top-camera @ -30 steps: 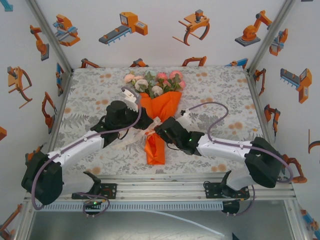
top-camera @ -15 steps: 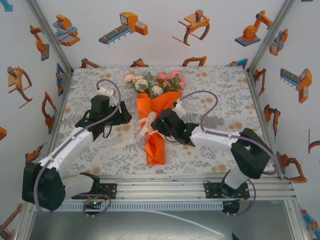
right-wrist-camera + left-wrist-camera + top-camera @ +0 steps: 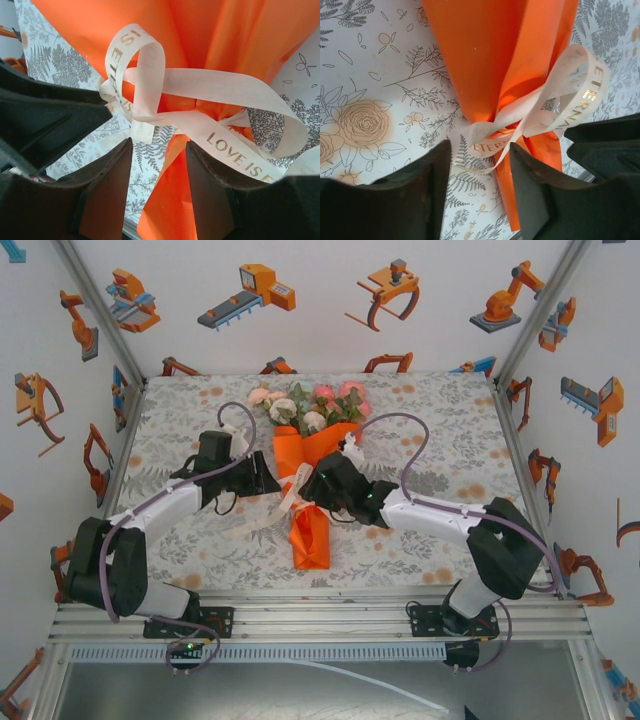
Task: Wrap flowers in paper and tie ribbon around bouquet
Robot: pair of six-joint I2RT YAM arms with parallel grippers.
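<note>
The bouquet (image 3: 318, 448) lies mid-table, its flowers (image 3: 305, 405) at the far end and the orange paper (image 3: 311, 535) narrowing toward me. A cream ribbon (image 3: 286, 502) is tied round the cone's waist, with loops and loose tails. My left gripper (image 3: 272, 483) is close at the cone's left, and my right gripper (image 3: 312, 489) at its right. In the left wrist view the left gripper (image 3: 480, 150) stands open, a ribbon (image 3: 487, 146) tail just beyond its tips. In the right wrist view the right gripper (image 3: 157, 147) is open below the ribbon (image 3: 150, 102) knot, over the paper (image 3: 172, 200).
The printed tablecloth (image 3: 440, 430) spreads on both sides of the bouquet. Patterned walls close in the left, back and right. A metal rail (image 3: 320, 612) runs along the near edge by the arm bases.
My left gripper drew away to the left, then came back beside the cone's waist. My right gripper shifted up and left along the cone. The ribbon tails shifted slightly.
</note>
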